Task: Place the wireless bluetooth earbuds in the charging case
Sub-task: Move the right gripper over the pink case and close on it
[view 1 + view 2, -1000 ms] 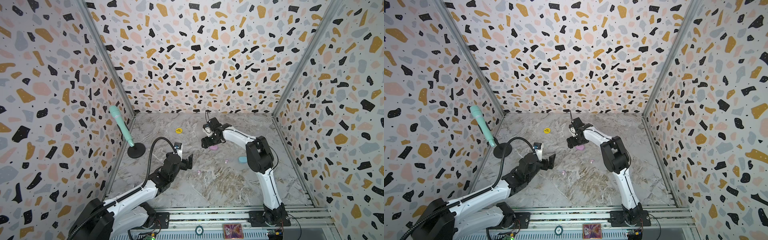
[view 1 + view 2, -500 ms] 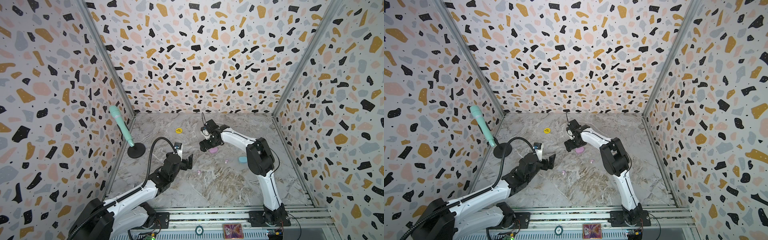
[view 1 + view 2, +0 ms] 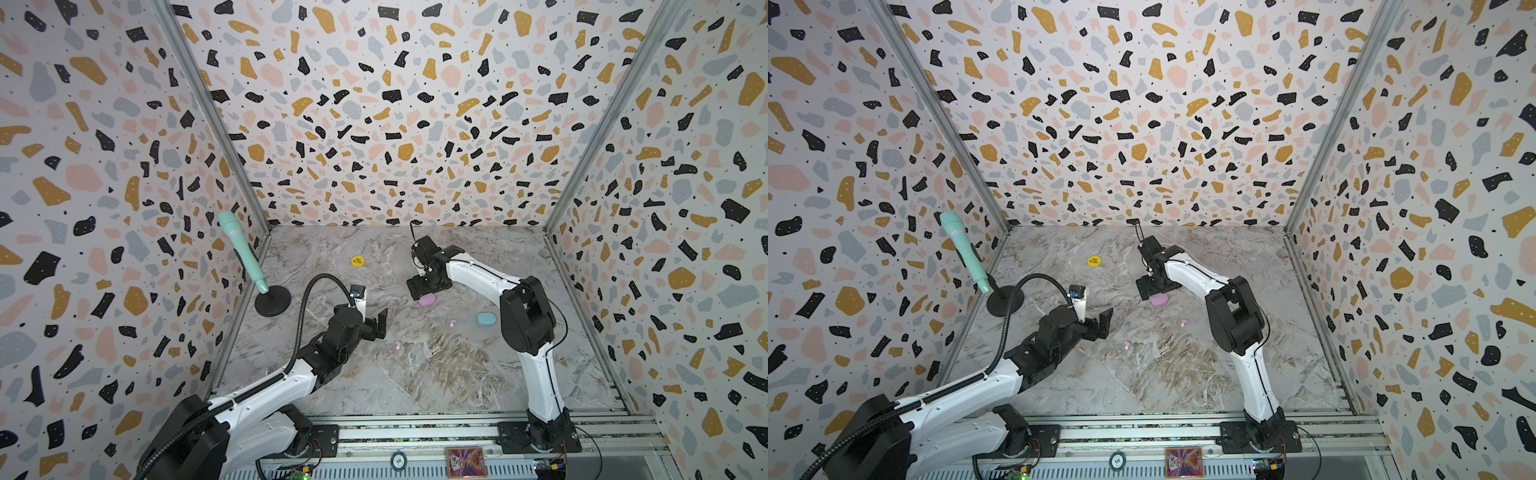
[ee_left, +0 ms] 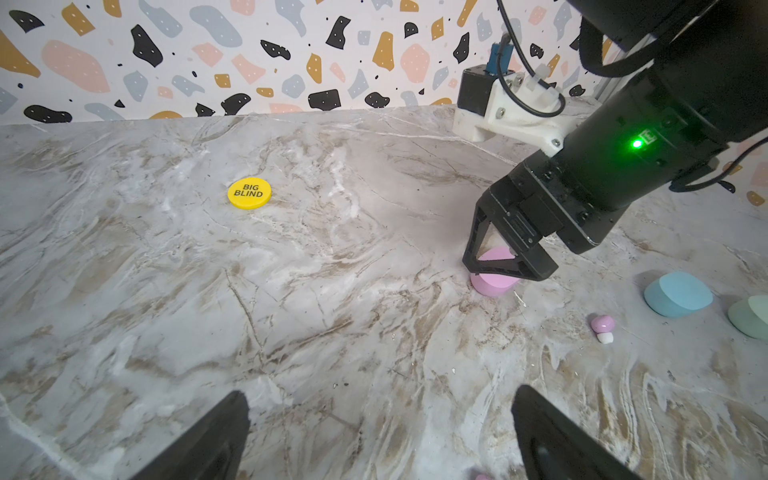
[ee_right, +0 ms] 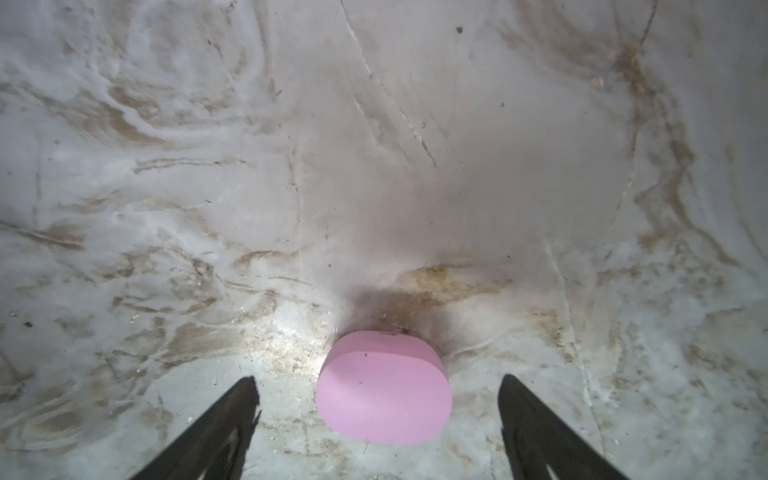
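A closed pink charging case (image 3: 427,300) (image 3: 1159,300) (image 5: 384,390) lies on the marble floor. My right gripper (image 3: 424,287) (image 4: 505,270) (image 5: 377,380) stands open right over it, one finger on each side, both apart from the case. Two pink earbuds with whitish tips lie loose in both top views: one earbud (image 3: 452,322) (image 3: 1183,322) (image 4: 602,326) near the right arm, the other earbud (image 3: 397,344) (image 3: 1126,344) just ahead of my left gripper (image 3: 376,326) (image 4: 380,399). That gripper hovers open and empty.
A blue case (image 3: 486,319) (image 4: 677,293) and a pale green case (image 4: 750,316) lie beside the right arm. A yellow disc (image 3: 357,261) (image 4: 249,193) lies farther back. A mint microphone (image 3: 241,249) on a black stand leans by the left wall.
My right gripper has come up and slightly nearer over the pink case. The left arm has not moved.
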### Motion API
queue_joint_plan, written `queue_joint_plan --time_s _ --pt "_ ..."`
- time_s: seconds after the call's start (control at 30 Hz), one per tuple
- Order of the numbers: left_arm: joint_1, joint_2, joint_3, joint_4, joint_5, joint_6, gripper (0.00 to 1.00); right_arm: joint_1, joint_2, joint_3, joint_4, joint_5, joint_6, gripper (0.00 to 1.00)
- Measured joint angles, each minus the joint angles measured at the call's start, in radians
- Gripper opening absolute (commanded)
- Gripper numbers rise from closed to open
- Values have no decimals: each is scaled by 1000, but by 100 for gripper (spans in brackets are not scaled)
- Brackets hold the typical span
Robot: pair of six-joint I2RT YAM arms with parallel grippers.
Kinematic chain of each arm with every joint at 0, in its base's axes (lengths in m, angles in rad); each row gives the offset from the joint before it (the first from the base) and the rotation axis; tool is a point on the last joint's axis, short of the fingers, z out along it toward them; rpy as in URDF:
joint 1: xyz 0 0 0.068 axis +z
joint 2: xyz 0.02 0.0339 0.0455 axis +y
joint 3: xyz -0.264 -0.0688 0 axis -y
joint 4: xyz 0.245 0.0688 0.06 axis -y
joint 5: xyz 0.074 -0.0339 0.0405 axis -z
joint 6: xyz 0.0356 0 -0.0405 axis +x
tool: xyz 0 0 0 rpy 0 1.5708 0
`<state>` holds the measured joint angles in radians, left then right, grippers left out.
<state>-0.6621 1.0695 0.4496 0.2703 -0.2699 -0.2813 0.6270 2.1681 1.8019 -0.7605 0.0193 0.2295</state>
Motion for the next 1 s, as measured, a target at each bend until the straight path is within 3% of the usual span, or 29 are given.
queue_joint_plan --time_s 0.73,1.0 --pt "0 2 2 0 3 0 100 0 27 -43 7 -1 16 75" --pt "0 2 2 0 3 0 100 0 27 -60 18 0 22 61"
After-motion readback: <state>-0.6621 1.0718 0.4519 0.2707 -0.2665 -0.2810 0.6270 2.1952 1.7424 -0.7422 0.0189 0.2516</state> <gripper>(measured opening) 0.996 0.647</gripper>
